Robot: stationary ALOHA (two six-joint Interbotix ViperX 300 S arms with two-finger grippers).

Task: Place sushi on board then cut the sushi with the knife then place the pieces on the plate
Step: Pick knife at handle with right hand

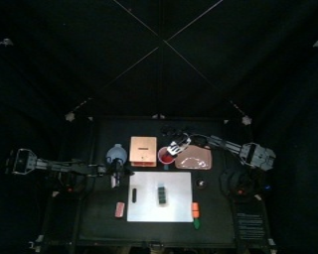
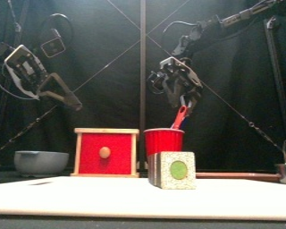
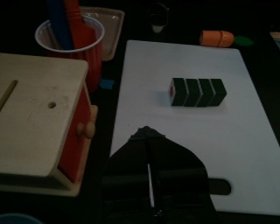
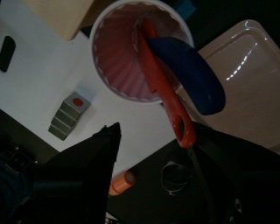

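Evidently right gripper (image 2: pixel 181 100), jaws apart, straddles red knife (image 4: pixel 164 87) in red cup (image 2: pixel 164 143); off-centre closing may tip cup.

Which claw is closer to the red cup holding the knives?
The right. The right gripper hangs just above the red cup, jaws open at the red knife's handle; the left gripper is beside the white board's left edge, farther off.

- The left arm (image 1: pixel 49 162) comes in from the left and slopes down toward the middle.
- The left gripper (image 3: pixel 149 133) hangs empty, fingers (image 3: pixel 125 171) pressed together.
- The right arm (image 1: pixel 235 149) reaches in toward the back middle.
- The right gripper (image 2: pixel 179 97) points straight down, fingers (image 4: pixel 95 162) spread apart.
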